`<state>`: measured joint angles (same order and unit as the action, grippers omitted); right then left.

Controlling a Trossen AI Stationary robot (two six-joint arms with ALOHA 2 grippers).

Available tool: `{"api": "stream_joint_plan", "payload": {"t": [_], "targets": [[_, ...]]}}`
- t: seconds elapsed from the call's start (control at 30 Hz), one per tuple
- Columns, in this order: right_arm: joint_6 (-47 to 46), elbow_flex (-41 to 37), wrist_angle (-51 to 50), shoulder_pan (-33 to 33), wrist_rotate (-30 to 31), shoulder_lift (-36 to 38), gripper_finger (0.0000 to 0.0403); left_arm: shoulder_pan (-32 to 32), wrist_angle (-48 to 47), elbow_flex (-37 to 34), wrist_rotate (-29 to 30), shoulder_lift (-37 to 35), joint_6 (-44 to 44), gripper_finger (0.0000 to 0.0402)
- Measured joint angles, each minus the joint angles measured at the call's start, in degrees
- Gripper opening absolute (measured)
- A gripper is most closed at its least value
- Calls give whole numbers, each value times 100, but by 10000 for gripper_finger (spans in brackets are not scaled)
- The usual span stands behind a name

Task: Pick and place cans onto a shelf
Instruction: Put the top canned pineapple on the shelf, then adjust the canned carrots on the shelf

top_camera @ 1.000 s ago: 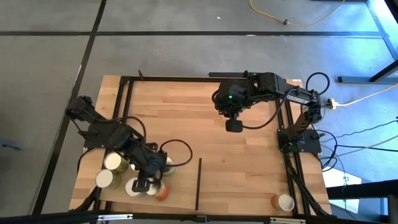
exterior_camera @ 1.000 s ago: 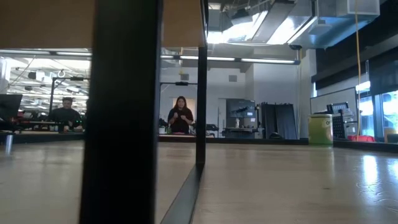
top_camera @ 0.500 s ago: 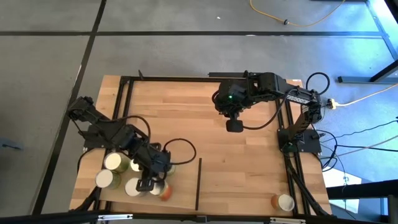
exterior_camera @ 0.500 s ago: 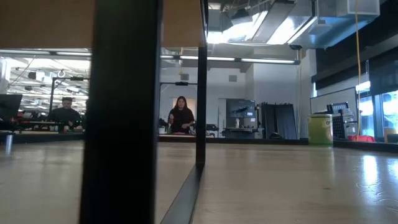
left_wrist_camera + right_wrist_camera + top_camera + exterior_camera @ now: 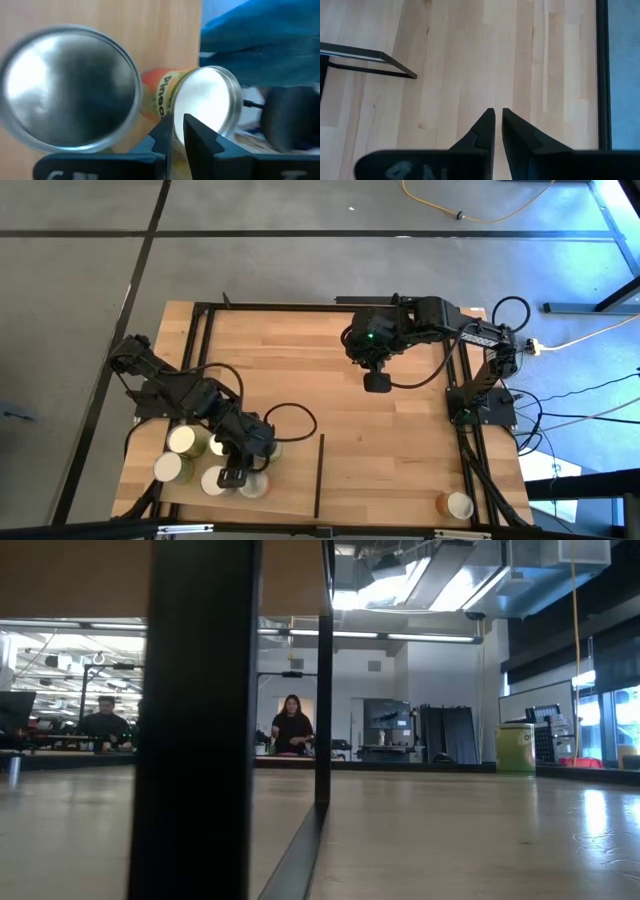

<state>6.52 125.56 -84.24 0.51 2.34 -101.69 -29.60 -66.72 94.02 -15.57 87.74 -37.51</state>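
Cans cluster at the near-left corner of the shelf [image 5: 290, 485]. Pale tops face up: one [image 5: 183, 440], one [image 5: 168, 468], one [image 5: 215, 480], and one [image 5: 254, 485] directly under my left gripper [image 5: 238, 477]. From the left wrist view that can [image 5: 200, 107] lies tilted just past my fingertips [image 5: 197, 135], orange and green side showing, beside a larger bright lid [image 5: 67, 90]. My left fingers sit nearly together with a thin gap; they grip nothing I can see. One stray can [image 5: 458, 505] stands at the near-right table edge, well apart. Dark divider [image 5: 319, 475] stands upright right of the cluster. My right gripper [image 5: 498, 127] hangs over bare wood mid-table, fingers almost touching, empty. A person [image 5: 291, 726] stands far behind.
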Motion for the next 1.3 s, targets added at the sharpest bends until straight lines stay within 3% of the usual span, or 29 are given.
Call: {"api": "stream_joint_plan", "payload": {"t": [0.13, 0.3, 0.5, 0.63, 0.8, 1.07, 1.3], "targets": [[-5, 0, -1, 0, 1, 0, 36, 113, -1, -2, -562, 0, -228, 36], [-7, 0, 1, 2, 1, 0, 36, 177, -44, 27, -591, -9, -104, 36], [-22, 2, 1, 2, 0, 0, 36, 330, -117, 591, 7, -15, 376, 36], [-22, 2, 1, 2, 0, 0, 36, 363, -665, 1115, 346, -22, 429, 36], [-22, 2, 1, 2, 1, 0, 36, 171, -1498, 1634, 486, -24, -61, 22], [-22, 2, 1, 2, -1, 0, 36, -407, -2364, 1727, 596, -22, -1302, 2], [-19, 2, 4, 1, 0, 0, 36, -1051, -2332, 1694, 722, -72, -2672, 1]]}}
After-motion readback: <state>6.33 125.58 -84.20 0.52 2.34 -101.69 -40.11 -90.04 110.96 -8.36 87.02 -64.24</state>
